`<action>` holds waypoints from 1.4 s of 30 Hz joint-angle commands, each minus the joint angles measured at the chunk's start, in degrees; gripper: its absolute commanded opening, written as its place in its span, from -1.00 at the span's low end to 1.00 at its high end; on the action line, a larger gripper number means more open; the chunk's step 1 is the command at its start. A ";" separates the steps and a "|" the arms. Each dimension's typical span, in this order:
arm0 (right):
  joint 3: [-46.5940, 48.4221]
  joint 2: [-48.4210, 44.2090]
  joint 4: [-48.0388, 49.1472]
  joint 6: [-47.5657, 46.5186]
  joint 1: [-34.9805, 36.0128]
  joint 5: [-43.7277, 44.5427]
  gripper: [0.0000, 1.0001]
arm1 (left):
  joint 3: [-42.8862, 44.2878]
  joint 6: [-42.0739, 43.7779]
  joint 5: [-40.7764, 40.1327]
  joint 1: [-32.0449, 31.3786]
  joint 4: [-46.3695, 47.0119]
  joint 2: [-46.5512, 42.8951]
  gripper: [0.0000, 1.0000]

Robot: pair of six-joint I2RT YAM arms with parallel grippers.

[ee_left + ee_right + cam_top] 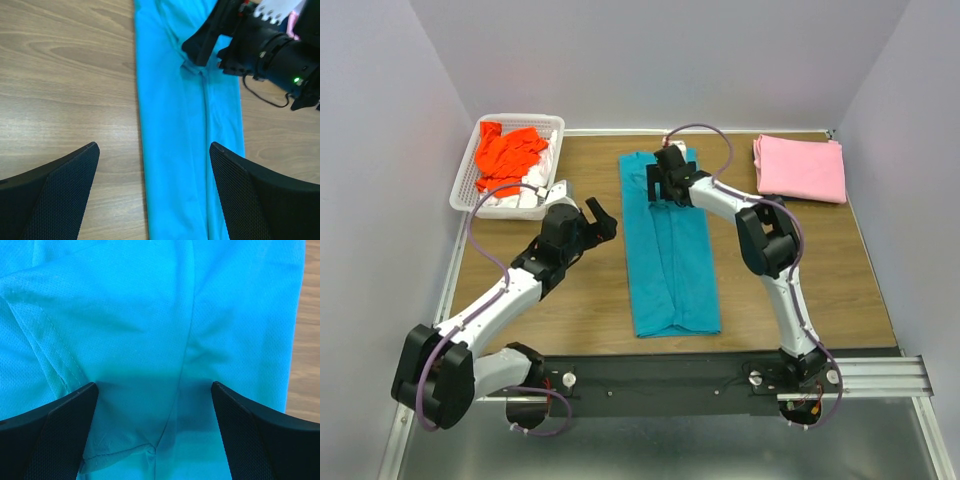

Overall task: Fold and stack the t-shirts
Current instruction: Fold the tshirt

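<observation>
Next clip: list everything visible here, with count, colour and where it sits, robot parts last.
teal t-shirt: one, teal-turquoise, folded into a long strip down the middle of the table
pink t-shirt: one, pink, folded, far right corner
orange-red t-shirt: one, orange-red, crumpled in the basket
white t-shirt: one, white, in the basket, partly under the orange-red one
basket: one, white lattice, far left corner
table: one, wood-brown, under everything
left gripper: one, black, open, left of the teal t-shirt
right gripper: one, black, open, over the teal t-shirt's far end
</observation>
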 commanded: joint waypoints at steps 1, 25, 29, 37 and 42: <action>-4.54 0.35 -3.48 6.27 -4.05 7.59 1.00 | 1.55 1.56 2.77 0.00 1.44 1.66 0.97; -9.30 -20.90 -3.57 2.92 -5.73 -8.31 1.00 | -10.49 -2.91 14.73 -15.89 -4.44 2.55 0.97; -26.54 -31.27 -3.40 9.77 -5.73 -7.09 1.00 | -12.77 -6.78 13.68 -20.73 -5.14 0.44 0.97; -50.50 -51.90 -2.95 20.15 -5.73 -6.21 1.00 | -14.80 -10.12 12.98 -25.66 -4.18 1.31 0.70; -56.49 -60.70 -3.04 21.12 -5.64 -6.47 1.00 | -13.57 -9.86 13.41 -26.71 -3.57 5.96 0.22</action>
